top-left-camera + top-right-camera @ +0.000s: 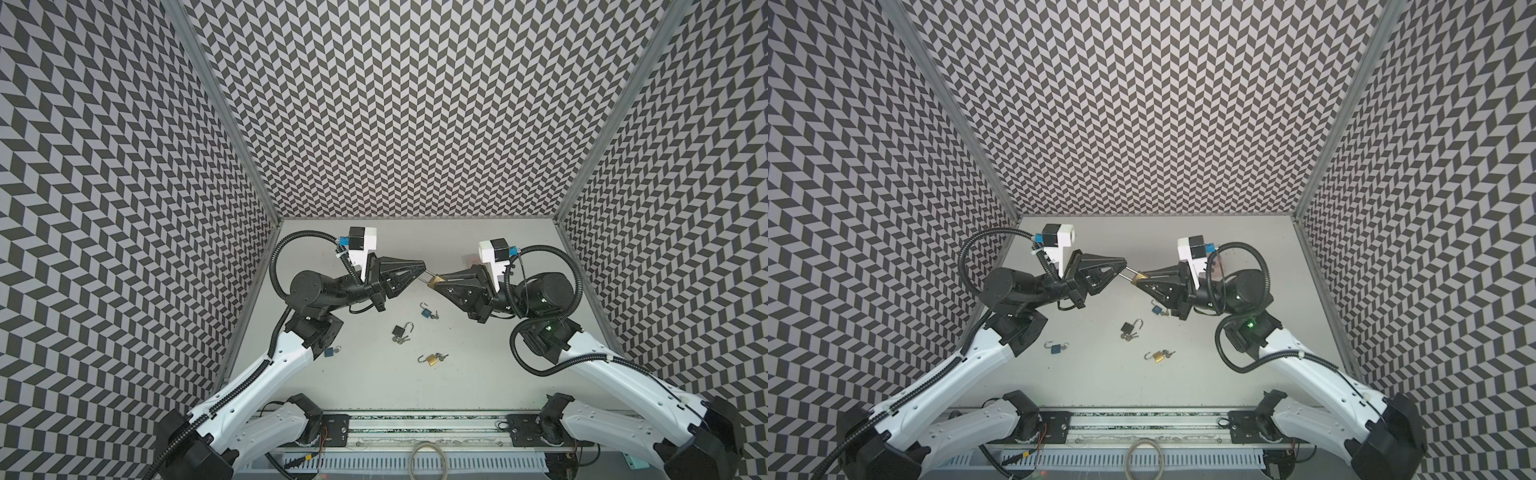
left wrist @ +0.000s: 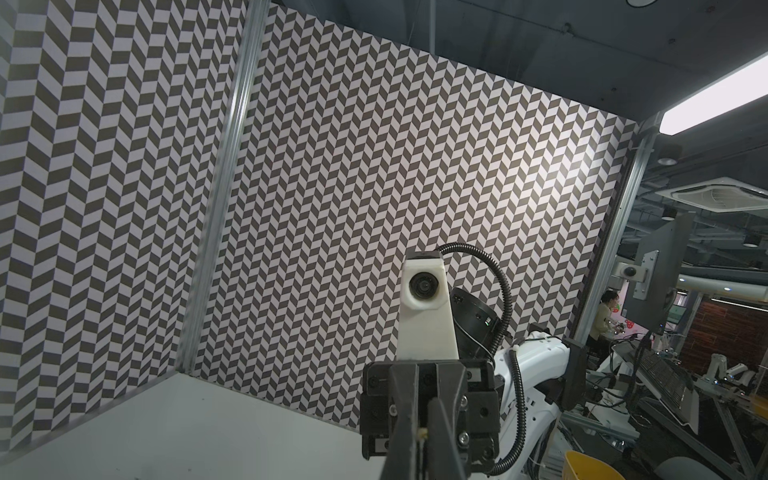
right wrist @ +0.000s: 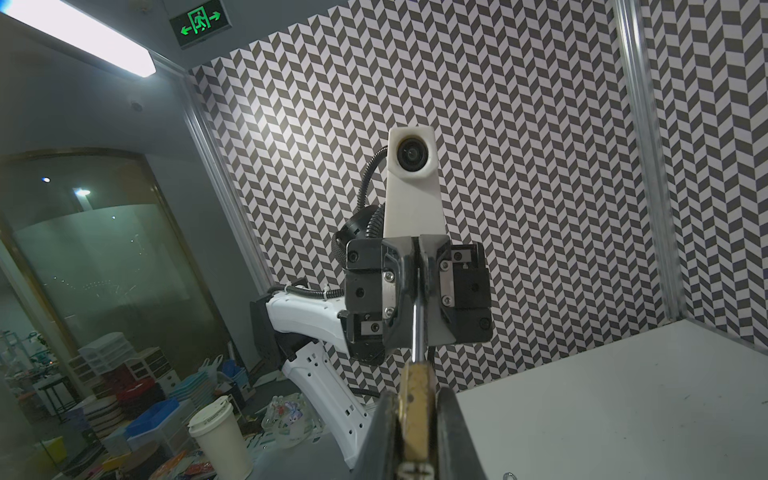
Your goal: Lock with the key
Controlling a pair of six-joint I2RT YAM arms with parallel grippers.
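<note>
A brass padlock hangs in the air above the far middle of the table. My right gripper is shut on its body. Its silver shackle runs straight into my left gripper, which is shut on it tip to tip with the right one. In the left wrist view the left gripper shows only a thin sliver between its fingers. A silvery piece at the padlock's near end looks like the key.
Several open padlocks with keys lie on the grey table: a blue one, a black one, a brass one, and another blue one beside the left arm. Patterned walls close three sides.
</note>
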